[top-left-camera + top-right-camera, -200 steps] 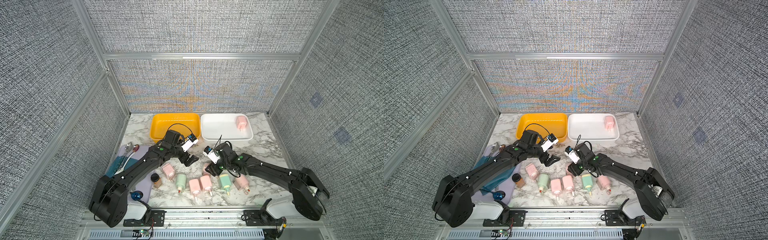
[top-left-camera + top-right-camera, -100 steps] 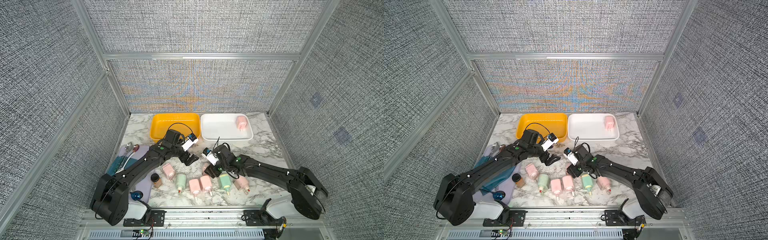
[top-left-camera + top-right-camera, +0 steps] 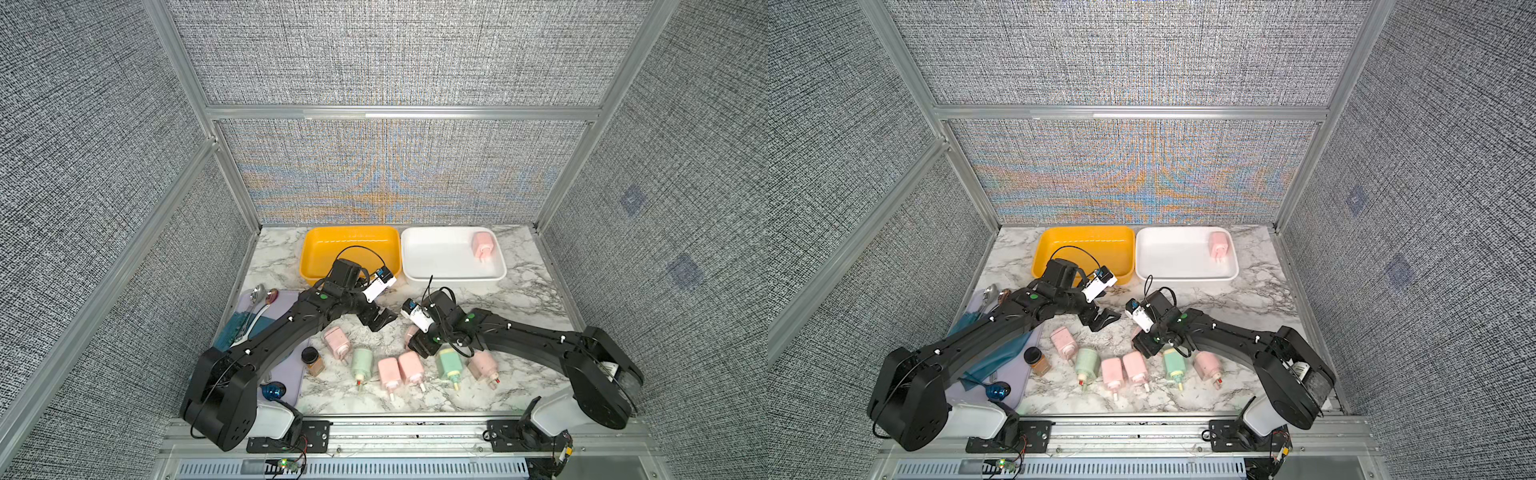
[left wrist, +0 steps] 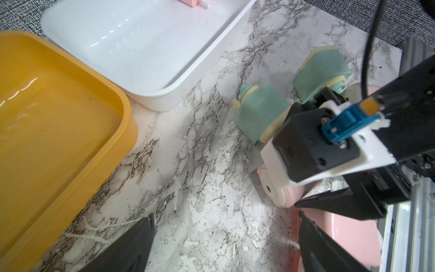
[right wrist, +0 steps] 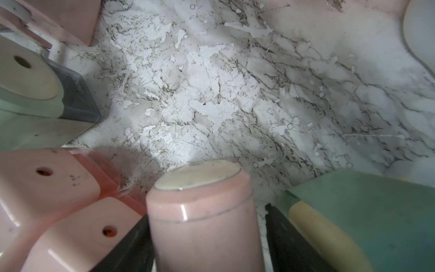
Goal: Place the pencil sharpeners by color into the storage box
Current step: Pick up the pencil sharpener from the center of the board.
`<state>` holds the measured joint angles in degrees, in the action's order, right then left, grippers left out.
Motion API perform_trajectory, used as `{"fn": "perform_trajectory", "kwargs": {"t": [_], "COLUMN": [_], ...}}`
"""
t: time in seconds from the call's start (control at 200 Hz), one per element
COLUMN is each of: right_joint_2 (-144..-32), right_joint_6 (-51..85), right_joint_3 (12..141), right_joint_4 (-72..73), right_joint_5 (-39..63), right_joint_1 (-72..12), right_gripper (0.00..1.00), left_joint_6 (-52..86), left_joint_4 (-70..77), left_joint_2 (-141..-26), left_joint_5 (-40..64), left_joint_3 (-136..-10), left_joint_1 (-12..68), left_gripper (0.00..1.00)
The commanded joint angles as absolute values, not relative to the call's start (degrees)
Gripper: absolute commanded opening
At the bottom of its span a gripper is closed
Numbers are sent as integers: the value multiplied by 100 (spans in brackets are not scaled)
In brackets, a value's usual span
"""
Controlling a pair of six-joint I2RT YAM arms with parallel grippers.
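While the left hand [image 3: 381, 323] hangs wide open over bare surface [image 3: 519, 299] near its middle, the right hand [image 3: 417, 341] straddles a pink sharpener [image 5: 202, 212], jaws unclamped with a gap on one side; its long axis runs along the fingers, cream end away from the wrist. The sharpener row [image 3: 388, 372] lies near the front edge, cranks frontward. A boxed sharpener [image 3: 483, 245] sits in the white tray's [image 3: 436, 276] far right corner, crank frontward.

Robotics lab test cell: an aluminium frame [image 3: 399, 112] carrying grey fabric panels [image 3: 374, 54] encloses a marble-pattern tabletop [image 3: 519, 299]. Two black arms [image 3: 270, 332] mount on a front rail [image 3: 415, 430] with exposed wiring [image 3: 291, 453].
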<state>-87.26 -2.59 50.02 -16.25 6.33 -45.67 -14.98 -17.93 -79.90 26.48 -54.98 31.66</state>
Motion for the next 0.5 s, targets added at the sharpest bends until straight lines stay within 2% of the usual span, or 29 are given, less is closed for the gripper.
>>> {"fn": "perform_trajectory", "kwargs": {"t": [0.0,0.08,0.215,0.315,0.38,0.495], "right_joint_2": [-8712,-8633,-8501,-8484,-8452,-8313], "right_joint_6": [-323,-335,-322,-182,-90,1], "right_joint_3": [5052,5071,5129,5370,5506,5572], "right_joint_4": [-1646,-1622,-1589,-1686,-1688,-1519], "right_joint_5": [598,602,562,460,344,361], "right_joint_1": [-4568,-4570,-4570,-4570,-4551,-4473], "right_gripper": [72,64,43,19,0,0], "left_joint_6": [-1512,-1503,-1463,-1399,-1368,-1269], "left_joint_4": [-1771,-1760,-1734,-1714,-1628,-1397], "left_joint_2": [-8012,-8013,-8071,-8096,-8089,-8121], "left_joint_5": [2642,2645,2637,2656,2693,2712], "left_joint_3": [-5502,-5502,-5526,-5588,-5601,-5623], "left_joint_1": [3150,3134,3116,3107,3094,3076], "left_gripper": [99,99,99,99,99,99]}}
